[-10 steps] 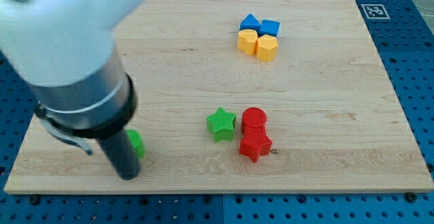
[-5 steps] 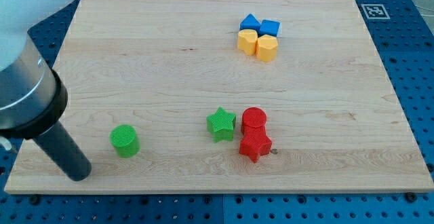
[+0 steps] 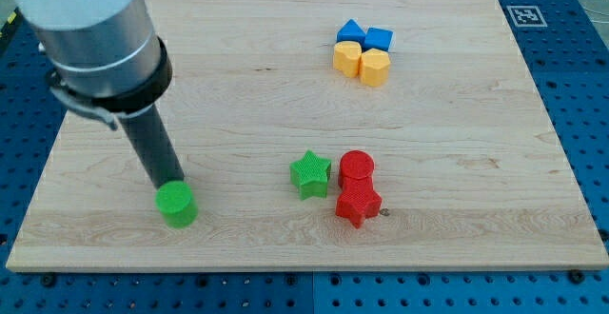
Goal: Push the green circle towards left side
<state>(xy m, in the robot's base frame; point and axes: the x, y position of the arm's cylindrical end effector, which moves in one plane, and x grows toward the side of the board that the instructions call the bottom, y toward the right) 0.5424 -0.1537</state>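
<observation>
The green circle (image 3: 177,205) stands on the wooden board (image 3: 285,114) near the view's bottom left. My tip (image 3: 168,183) is at the circle's upper edge, touching it or very close, on the side toward the view's top. The dark rod rises from there up and to the left into the grey arm body (image 3: 95,29).
A green star (image 3: 310,174) sits right of the circle, with a red circle (image 3: 357,168) and a red star (image 3: 358,203) beside it. Near the view's top are a blue triangle (image 3: 350,31), a blue block (image 3: 378,39) and two yellow blocks (image 3: 362,64).
My tip swung from the near side of the green circle to the board's bottom left, then back up to the circle's upper edge. The green circle sits about where it was.
</observation>
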